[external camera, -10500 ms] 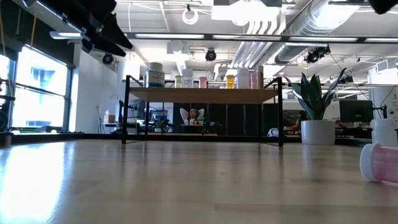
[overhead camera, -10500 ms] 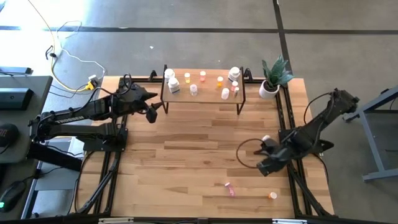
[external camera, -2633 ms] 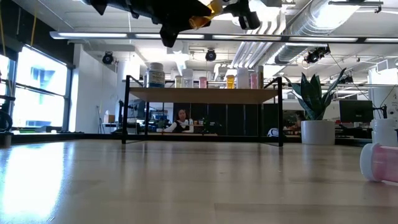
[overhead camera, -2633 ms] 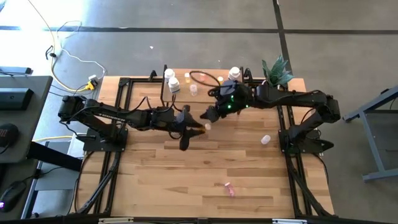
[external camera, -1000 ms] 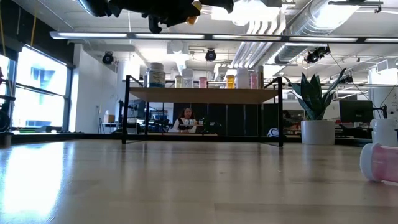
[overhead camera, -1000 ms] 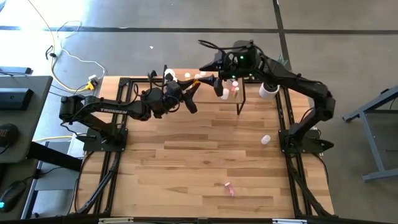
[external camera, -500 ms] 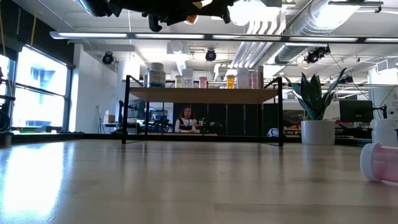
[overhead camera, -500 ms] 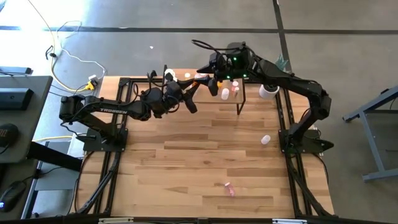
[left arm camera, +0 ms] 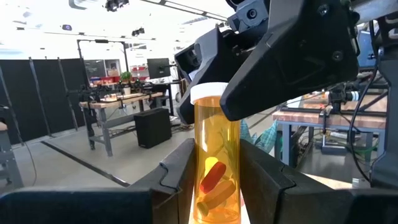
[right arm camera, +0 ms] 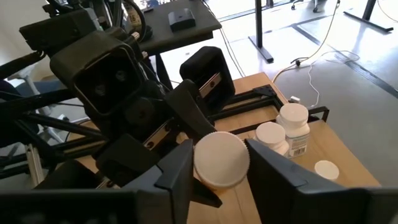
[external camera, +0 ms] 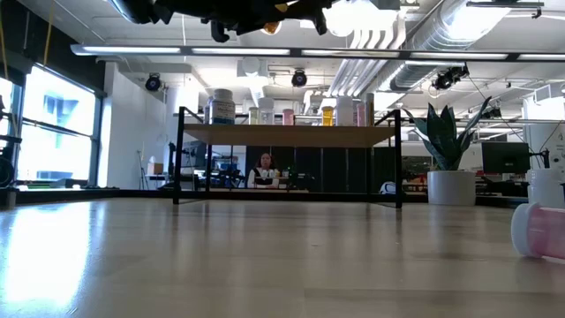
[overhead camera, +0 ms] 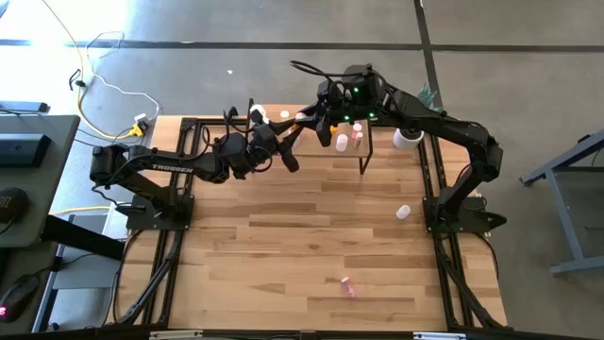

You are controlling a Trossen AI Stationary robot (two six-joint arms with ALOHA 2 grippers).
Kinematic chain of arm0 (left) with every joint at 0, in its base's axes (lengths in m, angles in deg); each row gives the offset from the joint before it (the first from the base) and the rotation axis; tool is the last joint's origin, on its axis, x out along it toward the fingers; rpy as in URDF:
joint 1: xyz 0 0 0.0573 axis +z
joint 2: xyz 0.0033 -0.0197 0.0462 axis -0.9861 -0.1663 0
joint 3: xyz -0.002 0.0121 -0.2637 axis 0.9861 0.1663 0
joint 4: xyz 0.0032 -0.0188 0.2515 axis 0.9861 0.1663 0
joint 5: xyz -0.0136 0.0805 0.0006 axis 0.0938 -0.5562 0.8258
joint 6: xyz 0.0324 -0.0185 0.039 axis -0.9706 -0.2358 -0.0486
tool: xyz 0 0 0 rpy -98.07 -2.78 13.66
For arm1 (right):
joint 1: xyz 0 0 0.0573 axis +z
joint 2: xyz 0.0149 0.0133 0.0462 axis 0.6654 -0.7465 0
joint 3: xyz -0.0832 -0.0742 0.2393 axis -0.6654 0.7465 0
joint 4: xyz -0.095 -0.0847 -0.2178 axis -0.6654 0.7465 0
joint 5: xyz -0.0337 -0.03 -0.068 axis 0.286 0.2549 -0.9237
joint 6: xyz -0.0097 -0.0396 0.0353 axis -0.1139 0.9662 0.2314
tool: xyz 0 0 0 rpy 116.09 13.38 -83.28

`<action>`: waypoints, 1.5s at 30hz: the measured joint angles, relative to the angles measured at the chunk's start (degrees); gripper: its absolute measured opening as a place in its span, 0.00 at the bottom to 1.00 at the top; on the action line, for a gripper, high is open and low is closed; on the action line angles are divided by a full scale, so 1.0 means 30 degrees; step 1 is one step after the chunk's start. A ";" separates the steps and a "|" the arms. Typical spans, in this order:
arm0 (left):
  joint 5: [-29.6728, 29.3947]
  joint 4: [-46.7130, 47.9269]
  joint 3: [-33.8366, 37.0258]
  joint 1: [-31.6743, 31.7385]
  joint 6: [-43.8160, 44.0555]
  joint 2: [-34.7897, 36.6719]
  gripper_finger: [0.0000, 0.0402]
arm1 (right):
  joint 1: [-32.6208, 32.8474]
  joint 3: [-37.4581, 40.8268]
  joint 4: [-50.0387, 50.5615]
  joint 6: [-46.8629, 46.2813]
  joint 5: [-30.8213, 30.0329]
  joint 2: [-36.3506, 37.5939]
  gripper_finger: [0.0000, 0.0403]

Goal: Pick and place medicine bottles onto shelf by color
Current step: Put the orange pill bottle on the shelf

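The step in hand is a mid-air handover above the shelf [overhead camera: 307, 140]. The left claw [left arm camera: 214, 180] is clamped on the lower body of an orange bottle [left arm camera: 216, 162], held upright with its white cap uppermost. The right claw [right arm camera: 217, 163] has its fingers [right arm camera: 177, 168] on either side of the cap end, closing on it; whether they already grip cannot be told.

To do this well:
- Seat the right claw fully on the cap before the left claw lets go.
- Keep both arms motionless during the transfer.
- Release the left claw gently, then draw it straight back, clear of the bottle.
- Place the bottle beside the other orange bottles [external camera: 327, 115] on the shelf.

A pink bottle [overhead camera: 348, 286] and a white bottle [overhead camera: 403, 212] lie on the surface [overhead camera: 283, 255], unsorted.
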 joint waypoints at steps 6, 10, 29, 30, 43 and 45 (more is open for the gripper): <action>0.0000 0.0019 -0.0005 0.0000 0.0015 0.0000 0.24 | 0.0000 0.0004 0.0076 0.0013 -0.0007 0.0000 0.28; -0.0001 0.0052 0.0002 0.0000 0.0007 0.0000 0.24 | 0.0000 0.0002 0.0235 0.0153 0.0000 0.0000 0.28; -0.1235 0.2167 -0.0004 -0.0005 -0.0419 0.0007 0.49 | -0.0210 0.0011 0.0947 0.0517 -0.0303 0.0000 0.28; -0.1388 0.2372 0.0002 0.0000 -0.0212 0.0025 0.51 | -0.0302 0.0011 0.0940 0.0521 -0.0324 0.0000 0.28; -0.1588 0.6365 0.0009 0.0237 0.1434 0.2070 0.53 | -0.1064 0.0011 0.1813 0.0525 -0.3464 0.0000 0.28; -0.1557 0.6994 0.0009 0.0495 0.1428 0.2637 0.53 | -0.1064 0.0011 0.2137 0.0609 -0.4097 0.0000 0.28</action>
